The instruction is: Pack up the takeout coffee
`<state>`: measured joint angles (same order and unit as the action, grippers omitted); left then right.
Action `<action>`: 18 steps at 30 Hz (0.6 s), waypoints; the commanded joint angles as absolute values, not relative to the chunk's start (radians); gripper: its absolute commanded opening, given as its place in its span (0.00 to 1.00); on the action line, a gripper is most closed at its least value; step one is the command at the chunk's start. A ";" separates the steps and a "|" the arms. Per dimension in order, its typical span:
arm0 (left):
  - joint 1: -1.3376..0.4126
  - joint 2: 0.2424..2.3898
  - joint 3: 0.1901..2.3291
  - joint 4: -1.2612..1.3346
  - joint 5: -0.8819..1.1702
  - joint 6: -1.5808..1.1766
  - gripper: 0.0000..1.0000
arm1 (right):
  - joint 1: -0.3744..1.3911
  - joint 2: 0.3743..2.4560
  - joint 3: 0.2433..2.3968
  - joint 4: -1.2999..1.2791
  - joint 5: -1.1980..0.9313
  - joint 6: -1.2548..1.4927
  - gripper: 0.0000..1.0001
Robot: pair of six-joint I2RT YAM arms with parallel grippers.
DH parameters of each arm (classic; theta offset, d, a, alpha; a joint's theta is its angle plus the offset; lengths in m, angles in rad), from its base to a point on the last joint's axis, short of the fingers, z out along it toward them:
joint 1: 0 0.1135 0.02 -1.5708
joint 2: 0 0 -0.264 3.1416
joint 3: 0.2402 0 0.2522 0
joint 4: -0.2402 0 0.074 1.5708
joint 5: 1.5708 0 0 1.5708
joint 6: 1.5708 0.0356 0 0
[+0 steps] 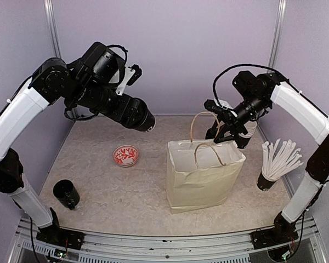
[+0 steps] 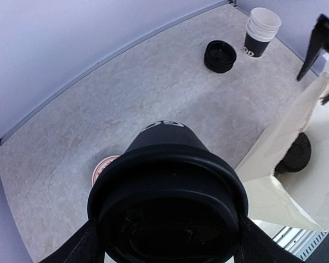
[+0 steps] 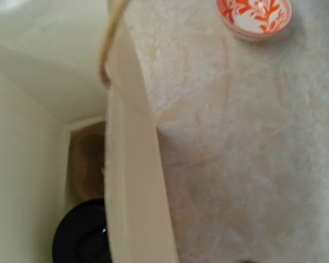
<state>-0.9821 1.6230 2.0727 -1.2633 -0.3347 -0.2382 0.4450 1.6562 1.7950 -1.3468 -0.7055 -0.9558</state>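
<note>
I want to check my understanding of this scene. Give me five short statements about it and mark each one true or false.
1. The left end effector holds a lidded black cup. True.
2. The paper bag lies flat on its side. False: it stands upright with its mouth open.
3. The red-patterned dish is inside the bag. False: it sits on the table, on the left arm's side of the bag.
4. A round black thing lies at the bottom of the bag. True.
5. The cup of white sticks stands on the right arm's side of the bag. True.
</note>
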 commanded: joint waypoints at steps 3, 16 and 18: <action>-1.095 1.554 2.148 -1.179 -0.328 -0.212 0.75 | 0.495 1.707 1.827 -1.356 -0.696 -0.887 0.31; -1.163 1.549 2.124 -1.127 -0.230 -0.218 0.75 | 0.511 1.710 1.838 -1.122 -0.684 -0.611 0.00; -1.171 1.564 2.127 -1.124 -0.215 -0.212 0.75 | 0.511 1.717 1.844 -1.117 -0.692 -0.597 0.00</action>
<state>-1.1496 1.5452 2.1231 -1.1667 -0.2634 -0.2245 0.5037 1.7061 1.8065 -1.1881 -0.6849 -0.6895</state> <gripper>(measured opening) 0.755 0.008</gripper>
